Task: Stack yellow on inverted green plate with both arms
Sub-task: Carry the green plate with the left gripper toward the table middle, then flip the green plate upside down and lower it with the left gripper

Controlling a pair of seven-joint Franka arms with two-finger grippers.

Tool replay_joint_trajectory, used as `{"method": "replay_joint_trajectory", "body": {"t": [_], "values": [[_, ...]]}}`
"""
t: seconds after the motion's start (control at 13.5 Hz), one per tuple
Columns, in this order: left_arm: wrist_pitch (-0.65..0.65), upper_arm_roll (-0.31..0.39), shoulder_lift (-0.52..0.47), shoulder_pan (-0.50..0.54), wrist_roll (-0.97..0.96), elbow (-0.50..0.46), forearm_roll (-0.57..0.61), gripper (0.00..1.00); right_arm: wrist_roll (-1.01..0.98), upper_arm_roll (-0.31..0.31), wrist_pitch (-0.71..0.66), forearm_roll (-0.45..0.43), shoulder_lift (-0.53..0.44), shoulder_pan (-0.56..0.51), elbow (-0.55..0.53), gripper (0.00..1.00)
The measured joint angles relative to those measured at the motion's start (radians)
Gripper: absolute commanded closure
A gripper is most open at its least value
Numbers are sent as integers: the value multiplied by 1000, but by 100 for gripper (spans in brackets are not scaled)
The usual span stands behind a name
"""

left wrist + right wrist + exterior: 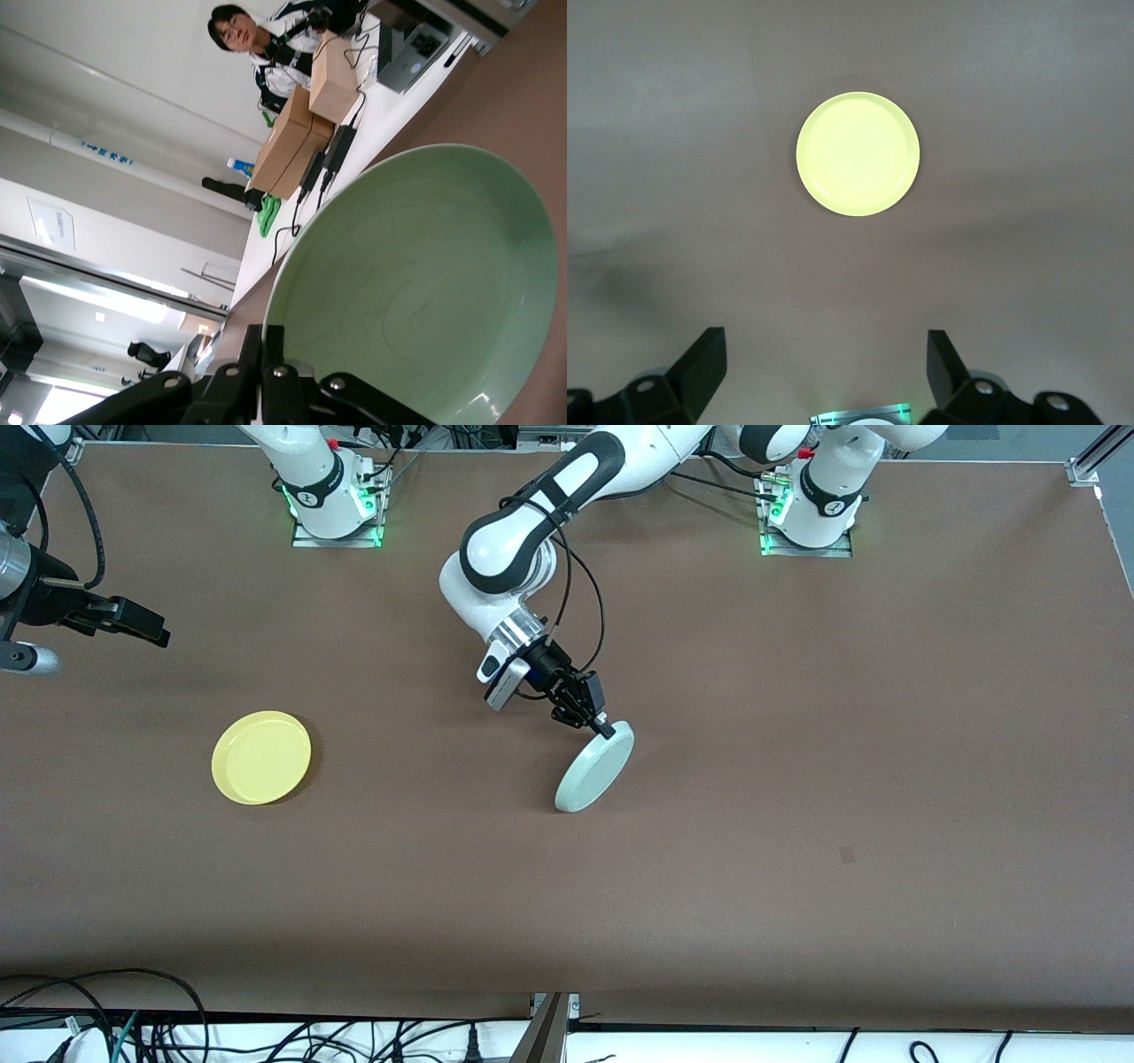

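**Left gripper tips green plate on edge; right gripper spread high over the table**

Left gripper (602, 724): fingers pinched on the rim of the green plate (595, 767), at the plate's 1 o'clock edge in the front view. Plate is tilted steeply, flat underside facing the front camera, its lowest edge at about 7 o'clock, at or just above the brown table (797, 779); contact not clear. In the left wrist view the plate's hollow face (416, 292) fills the lower right of the frame, rim unbroken, gripper body (266, 385) clamped at the rim. Left arm (523, 531) reaches in from its base toward mid-table.

Room around the green plate: bare table all round, widest toward the left arm's end and toward the front camera. 1 small dark mark (847, 855) on the table, well apart from the plate, nearer the front camera.

Right gripper (124, 618): up in the air over the right arm's end of the table, fingers spread wide, holding nothing. In the right wrist view the 2 fingertips (709, 354) stand well apart with the yellow plate (858, 153) between and past them.

Yellow plate (261, 757): lies flat, rim up, toward the right arm's end, well apart from the green plate, roughly level with it in depth. From the right gripper it sits at about 5 o'clock in the front view. Bare table on every side of it, rim touching nothing.
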Motion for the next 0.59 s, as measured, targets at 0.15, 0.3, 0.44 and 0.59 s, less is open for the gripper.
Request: {"method": "replay_joint_trajectory", "body": {"t": [0.15, 0.3, 0.44, 0.59], "values": [[2, 0, 26, -4, -1, 0, 25, 100, 0, 0, 0, 0, 0, 0, 0, 0], [3, 0, 53, -5, -2, 0, 38, 100, 0, 0, 0, 0, 0, 0, 0, 0], [2, 3, 60, -10, -2, 0, 42, 86, 0, 0, 0, 0, 0, 0, 0, 0], [3, 3, 61, -17, -1, 0, 42, 68, 0, 0, 0, 0, 0, 0, 0, 0]]}}
